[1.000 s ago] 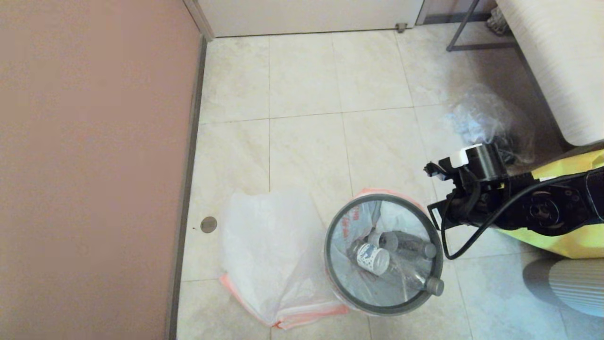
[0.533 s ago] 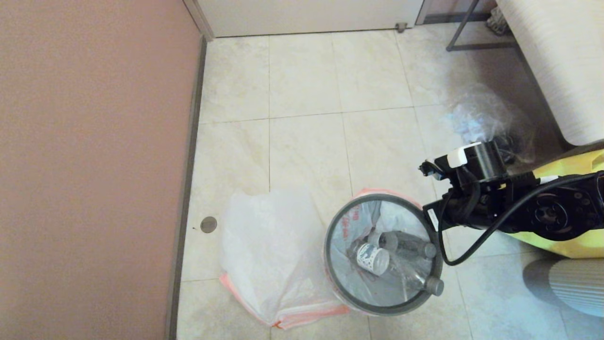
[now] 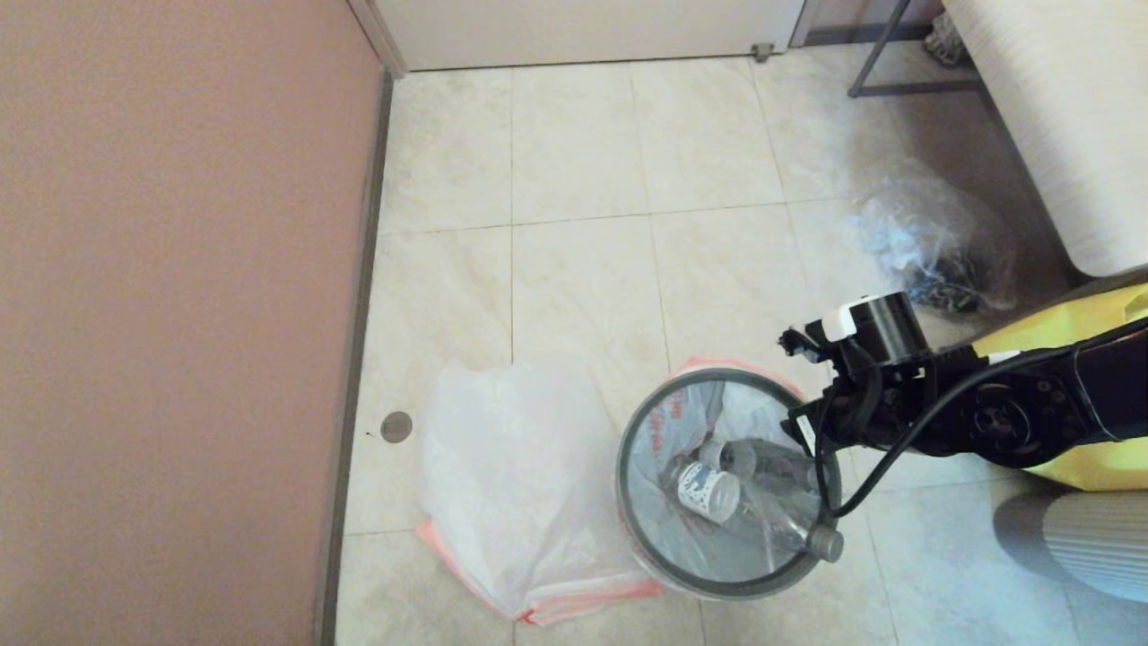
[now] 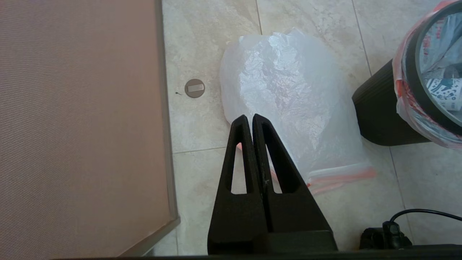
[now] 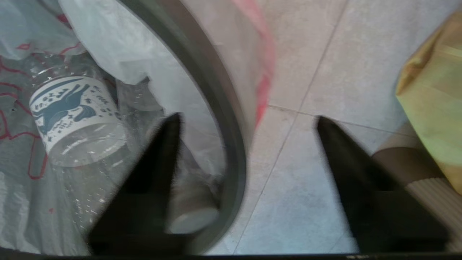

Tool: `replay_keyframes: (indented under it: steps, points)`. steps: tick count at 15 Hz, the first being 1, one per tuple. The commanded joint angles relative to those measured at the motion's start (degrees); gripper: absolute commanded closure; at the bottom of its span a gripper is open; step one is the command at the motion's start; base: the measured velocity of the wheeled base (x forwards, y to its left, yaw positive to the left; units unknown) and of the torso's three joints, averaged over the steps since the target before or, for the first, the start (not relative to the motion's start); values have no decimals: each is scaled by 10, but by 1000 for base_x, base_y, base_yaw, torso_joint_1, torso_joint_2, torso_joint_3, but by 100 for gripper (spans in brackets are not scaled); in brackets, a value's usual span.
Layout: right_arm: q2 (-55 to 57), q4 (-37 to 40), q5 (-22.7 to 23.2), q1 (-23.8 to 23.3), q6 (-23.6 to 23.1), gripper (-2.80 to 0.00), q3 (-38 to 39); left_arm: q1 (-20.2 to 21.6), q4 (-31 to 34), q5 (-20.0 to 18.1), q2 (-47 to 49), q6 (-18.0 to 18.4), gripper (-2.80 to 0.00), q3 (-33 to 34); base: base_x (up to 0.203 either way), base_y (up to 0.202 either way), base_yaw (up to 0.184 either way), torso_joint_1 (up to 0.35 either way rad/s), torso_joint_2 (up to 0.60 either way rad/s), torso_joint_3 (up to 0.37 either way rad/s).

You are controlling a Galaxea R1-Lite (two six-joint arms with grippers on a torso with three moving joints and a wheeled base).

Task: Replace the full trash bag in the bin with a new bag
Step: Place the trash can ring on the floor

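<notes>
Sliding in over the bin (image 3: 728, 484) now, right pincer (image 5: 245, 122) spread wider, probably straddling the grey hoop (image 3: 628, 502); full bag (image 3: 717, 431) not grabbed yet. Left pincer (image 4: 252, 121) clenched, parked.

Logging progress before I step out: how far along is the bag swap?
Nothing is done yet: the full trash bag sits in the bin under the grey hoop. The open right tool straddles that hoop. The new bag waits on the floor.
</notes>
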Motion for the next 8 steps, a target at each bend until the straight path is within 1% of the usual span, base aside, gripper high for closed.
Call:
replay_keyframes:
  steps: [1, 3, 8]
  points:
    - [11, -2, -1, 0, -1, 0, -3, 0, 0, 0, 1, 0, 0, 4, 0, 0, 0, 0, 0, 0]
    - [10, -15, -2, 1, -2, 0, -4, 0, 0, 0, 1, 0, 0, 4, 0, 0, 0, 0, 0, 0]
    - [-19, -10, -19, 6, -2, 0, 4, 0, 0, 0, 1, 0, 0, 4, 0, 0, 0, 0, 0, 0]
